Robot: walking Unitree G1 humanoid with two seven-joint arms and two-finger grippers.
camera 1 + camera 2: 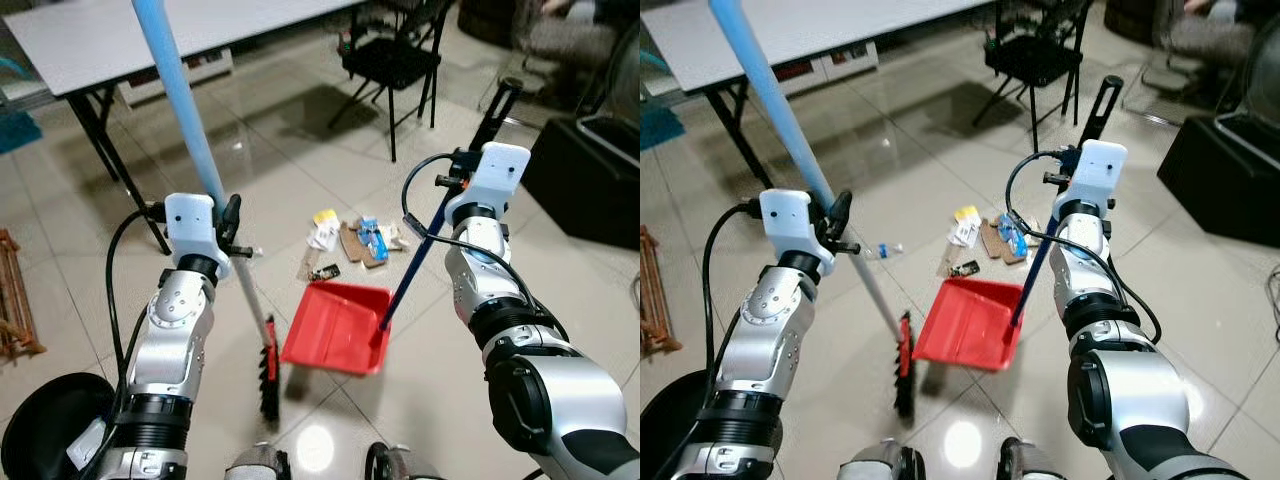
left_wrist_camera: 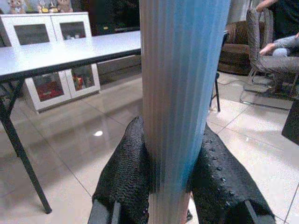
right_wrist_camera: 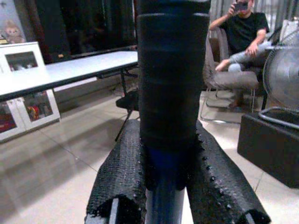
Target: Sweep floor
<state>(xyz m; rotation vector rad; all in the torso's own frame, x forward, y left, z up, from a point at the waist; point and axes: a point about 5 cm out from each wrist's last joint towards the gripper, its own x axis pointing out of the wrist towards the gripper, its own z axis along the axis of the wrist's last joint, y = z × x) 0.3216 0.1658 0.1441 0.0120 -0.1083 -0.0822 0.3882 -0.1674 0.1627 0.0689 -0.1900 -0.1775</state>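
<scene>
Left gripper clamping the blue broom handle, bristle head resting on the tile just left of the red dustpan — right gripper clamping the dark dustpan handle. Litter pile lying beyond the pan's far edge, well ahead of the bristles, broom slanting up and leftward. Head views giving floor layout; wrist views confirming both grips, plus a seated person.

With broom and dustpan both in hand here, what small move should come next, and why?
Probably swing the broom head past the litter to its far side. The left gripper holds the broom, the right gripper holds the red dustpan, whose open edge faces left, not toward the litter, while the broom head lies on the near side.
</scene>
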